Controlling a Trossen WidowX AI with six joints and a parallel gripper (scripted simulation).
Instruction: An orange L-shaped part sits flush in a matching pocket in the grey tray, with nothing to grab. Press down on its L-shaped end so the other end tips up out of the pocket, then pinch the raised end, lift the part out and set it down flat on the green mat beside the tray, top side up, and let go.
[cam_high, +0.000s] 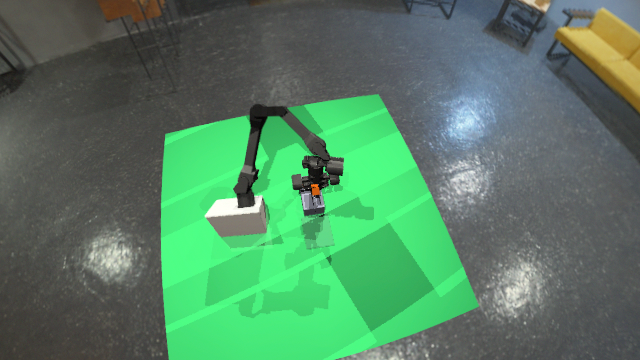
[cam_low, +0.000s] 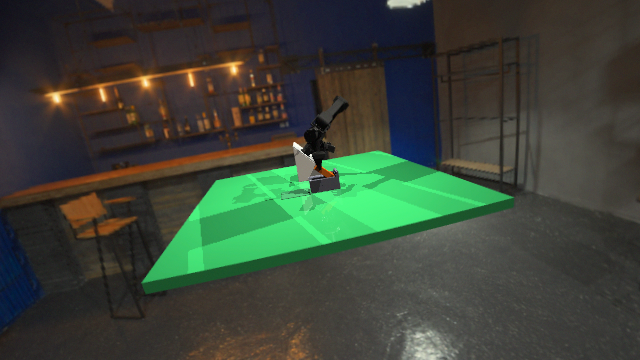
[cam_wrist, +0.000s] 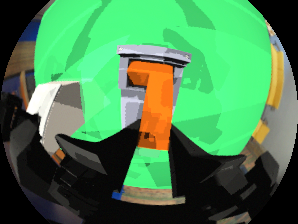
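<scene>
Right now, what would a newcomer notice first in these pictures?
First, the bright green mat, spread wide under everything. Then the black arm, bent high above it, rising from a pale block. Last, the small orange part, tilted at the grey tray, its raised end pinched in the hand.

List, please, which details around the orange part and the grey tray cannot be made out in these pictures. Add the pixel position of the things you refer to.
- Top view: the pinched end of the orange part (cam_high: 315, 189) (cam_low: 326, 172) (cam_wrist: 159, 95), covered by the tool (cam_high: 315, 186) (cam_low: 319, 167) (cam_wrist: 154, 124).
- Exterior view: the pocket floor, behind the side wall of the grey tray (cam_high: 314, 210) (cam_low: 325, 184) (cam_wrist: 155, 50).
- Wrist view: the part's underside, facing away from the camera.
- Exterior view: the fingertips, too small and dark.
</scene>
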